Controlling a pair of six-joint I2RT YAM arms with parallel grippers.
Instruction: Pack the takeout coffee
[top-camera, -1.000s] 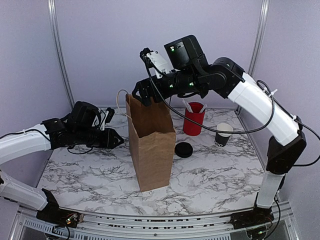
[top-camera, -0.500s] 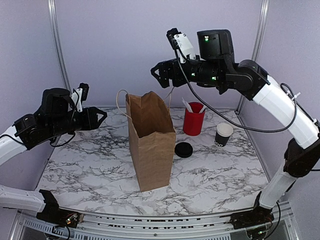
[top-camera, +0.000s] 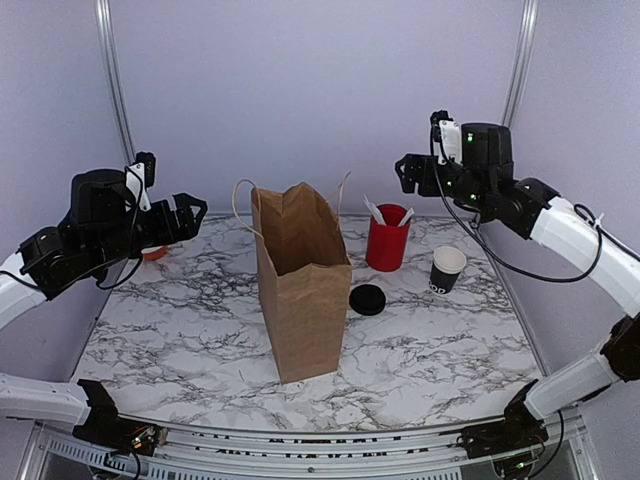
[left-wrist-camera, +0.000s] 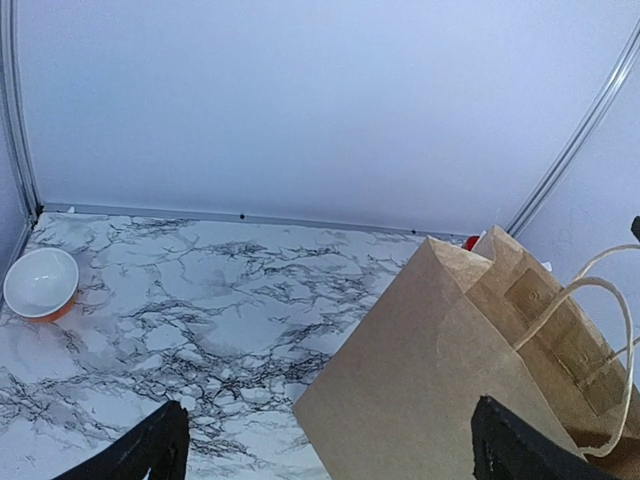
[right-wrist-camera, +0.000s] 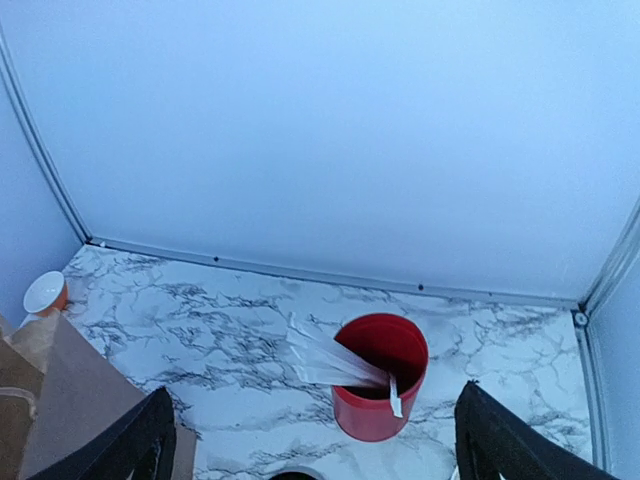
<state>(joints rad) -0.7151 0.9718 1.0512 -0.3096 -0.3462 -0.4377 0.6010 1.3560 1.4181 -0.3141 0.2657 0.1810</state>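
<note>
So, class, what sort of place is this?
Probably a robot lab booth staged as a café counter: left arm and right arm at a marble-patterned table, plain panel walls, a paper bag and takeout coffee cup.

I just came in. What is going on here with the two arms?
Two robot arms are to pack a takeout coffee, but neither holds anything now. The left gripper and the right gripper hang open above the table, either side of the brown paper bag, which stands upright with its mouth open. The black coffee cup stands uncovered on the table, right of the red cup, not yet in the bag. A flat black lid lies beside the bag.
</note>
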